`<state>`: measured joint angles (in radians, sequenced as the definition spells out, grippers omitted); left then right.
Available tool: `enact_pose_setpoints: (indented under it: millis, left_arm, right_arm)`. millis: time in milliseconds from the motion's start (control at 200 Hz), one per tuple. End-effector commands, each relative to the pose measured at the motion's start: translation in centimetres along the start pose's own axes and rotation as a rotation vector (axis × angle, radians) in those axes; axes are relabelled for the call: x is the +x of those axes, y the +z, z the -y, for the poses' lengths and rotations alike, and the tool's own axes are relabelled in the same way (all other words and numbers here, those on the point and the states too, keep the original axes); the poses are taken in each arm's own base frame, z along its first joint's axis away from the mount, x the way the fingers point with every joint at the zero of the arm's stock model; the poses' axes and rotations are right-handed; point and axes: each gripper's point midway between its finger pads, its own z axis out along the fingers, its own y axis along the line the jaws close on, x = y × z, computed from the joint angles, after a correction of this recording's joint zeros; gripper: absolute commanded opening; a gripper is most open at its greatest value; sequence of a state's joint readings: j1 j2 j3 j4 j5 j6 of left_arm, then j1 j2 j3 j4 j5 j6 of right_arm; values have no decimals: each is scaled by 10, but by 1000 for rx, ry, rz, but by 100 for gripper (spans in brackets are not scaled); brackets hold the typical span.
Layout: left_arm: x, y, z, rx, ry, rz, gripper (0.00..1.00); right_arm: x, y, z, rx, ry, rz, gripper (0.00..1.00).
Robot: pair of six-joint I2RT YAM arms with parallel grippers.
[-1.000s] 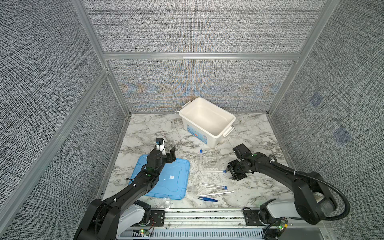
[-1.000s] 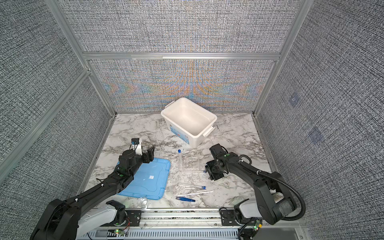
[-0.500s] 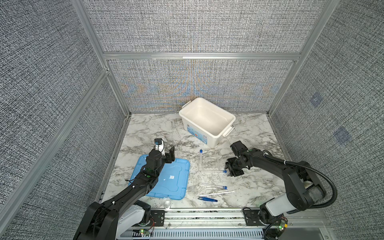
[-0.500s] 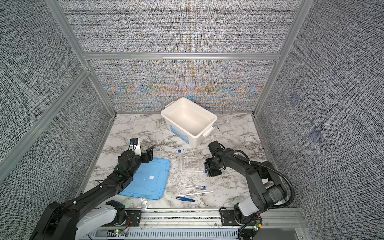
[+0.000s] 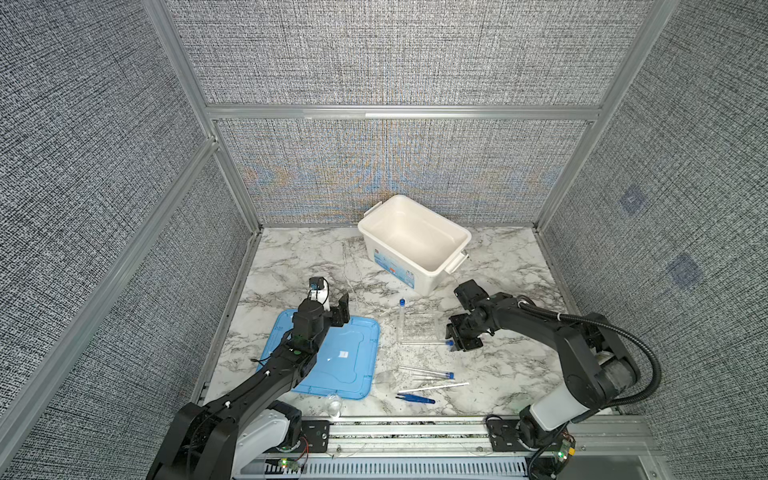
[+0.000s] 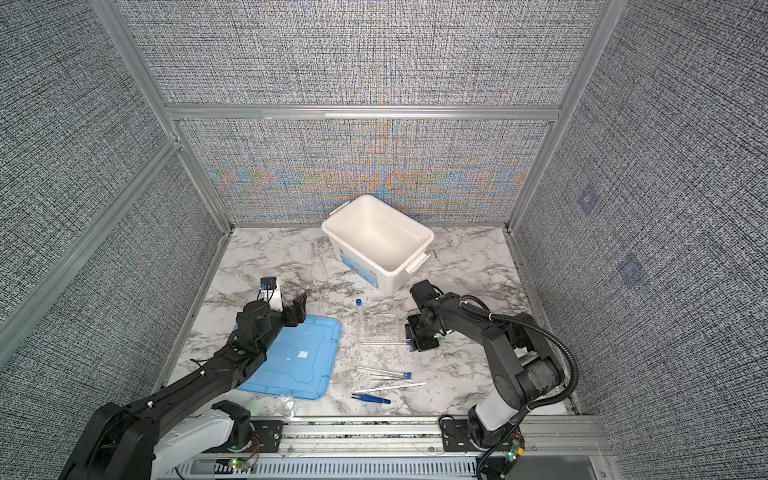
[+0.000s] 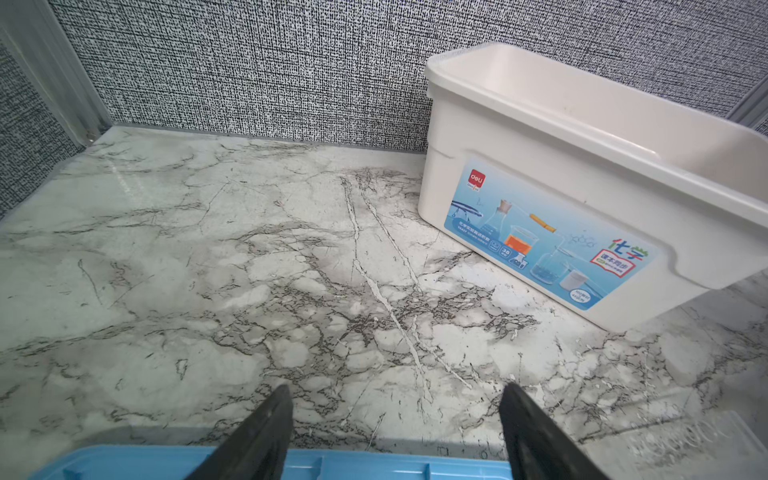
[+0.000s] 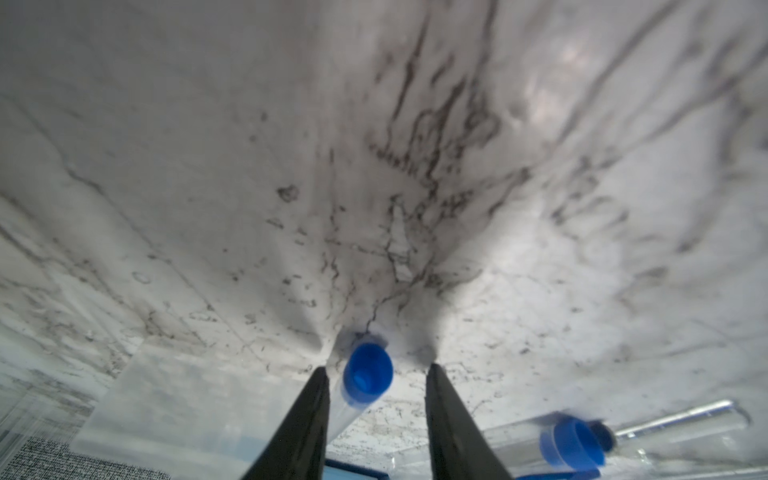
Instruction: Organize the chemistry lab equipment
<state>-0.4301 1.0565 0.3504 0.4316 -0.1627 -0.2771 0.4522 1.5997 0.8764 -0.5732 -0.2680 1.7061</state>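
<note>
While the right gripper sits low at the table, its jaws stand partly apart astride the capped end of a blue-capped tube. One finger touches the tube wall and the other shows a clear gap, so it's not clamped. That tube lies flat along the near edge of the clear rack, cap toward the right arm

Left gripper: jaws wide, nothing between them, hovering over the far edge of the blue lid, pointed toward the white tub

Second tube is at the rack's left side, can't tell if standing or lying. Third tube lies nearer the front, beside the white stick and blue tweezers

Vs 1 s ago: right gripper has shifted slightly toward the rack, onto the cap, and its elbow has swung up and inward. Left arm, tubes and rack unmoved
</note>
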Motion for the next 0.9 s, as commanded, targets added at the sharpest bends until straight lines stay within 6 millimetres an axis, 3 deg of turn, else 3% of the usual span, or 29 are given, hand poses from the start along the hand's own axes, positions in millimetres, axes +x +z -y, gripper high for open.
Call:
enact_pose_setpoints:
  millis: [0,350,895]
  left_arm:
    - [1,0,-2,-11,13,-5,79]
    - [3,3,-4,-24,13,-18,79]
    - [3,3,1,0,5,-17,79]
  right_arm:
    - [-4,-3,3,33,17,33,34]
    - [-8,6,11,63,43,43,28]
    - [-24,-6,25,71,45,95,22]
